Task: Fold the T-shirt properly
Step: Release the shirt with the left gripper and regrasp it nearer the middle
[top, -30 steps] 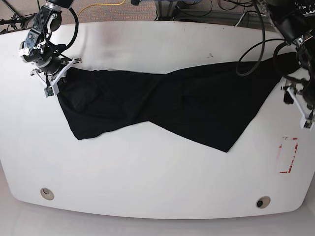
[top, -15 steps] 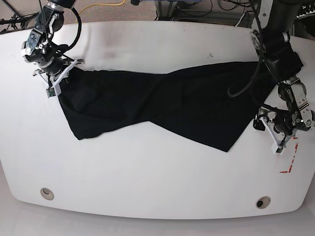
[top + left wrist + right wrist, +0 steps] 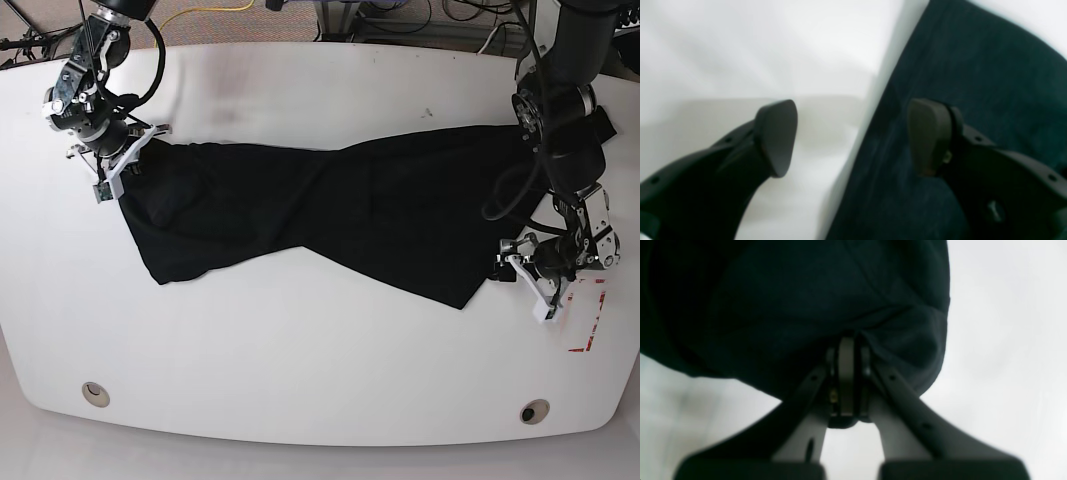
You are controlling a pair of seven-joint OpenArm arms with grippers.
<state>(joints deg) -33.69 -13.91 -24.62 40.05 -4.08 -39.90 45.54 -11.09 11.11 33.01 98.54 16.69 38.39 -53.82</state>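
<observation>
A robotics lab: white table, loose cables on carpet behind.

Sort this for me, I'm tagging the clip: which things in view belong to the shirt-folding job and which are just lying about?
Part of the job:
- black T-shirt, spread twisted across the white table
- right tool, shut on the T-shirt's corner
- left tool, open at the T-shirt's edge

Just lying about:
- red tape marks on the table
- cables behind the table
</observation>
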